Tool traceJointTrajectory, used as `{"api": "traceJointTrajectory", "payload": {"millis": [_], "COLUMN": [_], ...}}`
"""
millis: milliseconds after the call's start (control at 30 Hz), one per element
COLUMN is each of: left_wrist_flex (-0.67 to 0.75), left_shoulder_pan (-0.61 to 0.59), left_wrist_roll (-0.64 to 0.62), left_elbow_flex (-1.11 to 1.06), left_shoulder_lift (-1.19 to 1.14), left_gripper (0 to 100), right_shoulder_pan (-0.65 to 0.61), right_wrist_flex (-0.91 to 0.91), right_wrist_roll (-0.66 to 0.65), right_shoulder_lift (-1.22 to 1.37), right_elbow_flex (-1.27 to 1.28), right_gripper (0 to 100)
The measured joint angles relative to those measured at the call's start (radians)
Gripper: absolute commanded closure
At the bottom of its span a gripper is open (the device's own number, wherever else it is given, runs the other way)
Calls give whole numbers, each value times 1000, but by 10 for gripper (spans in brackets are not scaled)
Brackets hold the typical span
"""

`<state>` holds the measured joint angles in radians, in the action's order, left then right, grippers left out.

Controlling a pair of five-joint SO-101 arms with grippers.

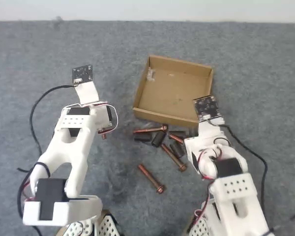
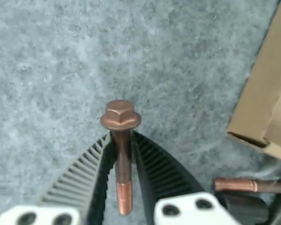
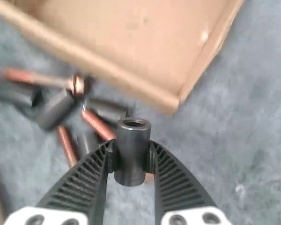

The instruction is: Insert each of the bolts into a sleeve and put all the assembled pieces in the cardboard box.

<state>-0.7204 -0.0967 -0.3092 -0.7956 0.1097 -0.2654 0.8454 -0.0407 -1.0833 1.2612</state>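
High view gives the count: four loose bolts (image 1: 151, 178) lie on the grey counter (image 1: 246, 54) just outside the near wall of the cardboard box (image 1: 162, 117). At least three black loose sleeves (image 1: 159, 139) are mixed in among them. A fifth bolt and one more sleeve are held off the counter, one in each arm.

Left wrist view shows the grip that the arm mostly covers from above. The left pincer (image 2: 122, 137) is clamped on the held bolt (image 2: 121, 161), its shank lying between the ribbed fingers. The hex head pokes out past the tips and the threaded end points back toward the wrist. It hangs over bare counter, with a corner of the box off to one side.

Right wrist view shows the right pincer (image 3: 129, 149) closed around the held sleeve (image 3: 131, 140), whose open bore faces the camera just beyond the tips. This sleeve sits outside the box, near one of its corners, with the loose pile beside it. Seen from above, the two arms stand well apart, and the pile lies between them.
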Motion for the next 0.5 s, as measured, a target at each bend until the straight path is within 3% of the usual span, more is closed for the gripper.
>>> {"api": "traceJointTrajectory", "payload": {"millis": [200, 500], "left_wrist_flex": [0, 0], "left_shoulder_pan": [0, 0], "left_wrist_roll": [0, 0], "left_elbow_flex": [0, 0], "left_shoulder_lift": [0, 0], "left_gripper": [988, 988], "right_shoulder_pan": [-133, -287], "right_wrist_flex": [-64, -443], "right_wrist_roll": [12, 14], "right_shoulder_lift": [-180, -397], "right_elbow_flex": [97, 394], "right_gripper": [992, 992]}}
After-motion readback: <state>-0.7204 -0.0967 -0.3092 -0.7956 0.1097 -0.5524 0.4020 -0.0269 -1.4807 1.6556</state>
